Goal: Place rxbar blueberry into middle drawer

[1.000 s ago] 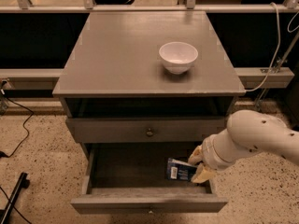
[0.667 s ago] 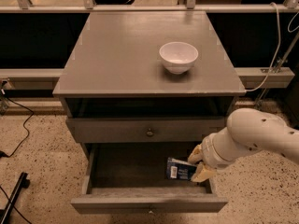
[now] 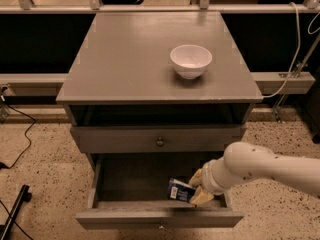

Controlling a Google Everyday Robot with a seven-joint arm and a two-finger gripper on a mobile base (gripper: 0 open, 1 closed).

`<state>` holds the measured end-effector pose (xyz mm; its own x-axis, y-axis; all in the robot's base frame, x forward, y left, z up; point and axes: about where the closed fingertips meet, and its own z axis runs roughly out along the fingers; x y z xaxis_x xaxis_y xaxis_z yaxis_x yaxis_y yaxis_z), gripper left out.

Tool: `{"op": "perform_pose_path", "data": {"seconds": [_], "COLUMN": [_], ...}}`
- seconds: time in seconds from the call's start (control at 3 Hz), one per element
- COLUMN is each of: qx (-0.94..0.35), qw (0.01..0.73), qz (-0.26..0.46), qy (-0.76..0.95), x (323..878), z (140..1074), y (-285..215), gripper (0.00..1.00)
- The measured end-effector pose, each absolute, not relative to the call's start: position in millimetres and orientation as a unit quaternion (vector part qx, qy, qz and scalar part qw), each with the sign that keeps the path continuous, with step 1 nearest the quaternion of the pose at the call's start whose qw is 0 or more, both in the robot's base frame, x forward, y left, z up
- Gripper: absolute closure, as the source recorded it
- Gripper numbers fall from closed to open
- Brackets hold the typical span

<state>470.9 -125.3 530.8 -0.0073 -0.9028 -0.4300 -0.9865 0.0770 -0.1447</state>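
Has sunk a touch lower and leftward since a second ago, keeping the gripper (image 3: 195, 188) above the open middle drawer (image 3: 150, 217) near its front edge, pinching the rxbar blueberry (image 3: 179, 190) by one end; seemingly lacks only further lowering, release and withdrawal

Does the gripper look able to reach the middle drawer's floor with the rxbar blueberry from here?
Probably yes. The middle drawer is pulled open, the gripper is above it at the right front holding the rxbar blueberry, and nothing shows beneath it.
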Motion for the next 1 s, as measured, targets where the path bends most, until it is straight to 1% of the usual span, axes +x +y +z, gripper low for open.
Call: {"op": "perform_pose_path", "data": {"seconds": [0.33,1.0], "qx": [-0.65,-0.637], "qw": [0.201,0.222], "qz": [0.097,0.082], "qy": [0.726,0.733], "x": [456,468], "z": [463,455], "y": [-122,-124], "gripper": [1.0,1.0]}}
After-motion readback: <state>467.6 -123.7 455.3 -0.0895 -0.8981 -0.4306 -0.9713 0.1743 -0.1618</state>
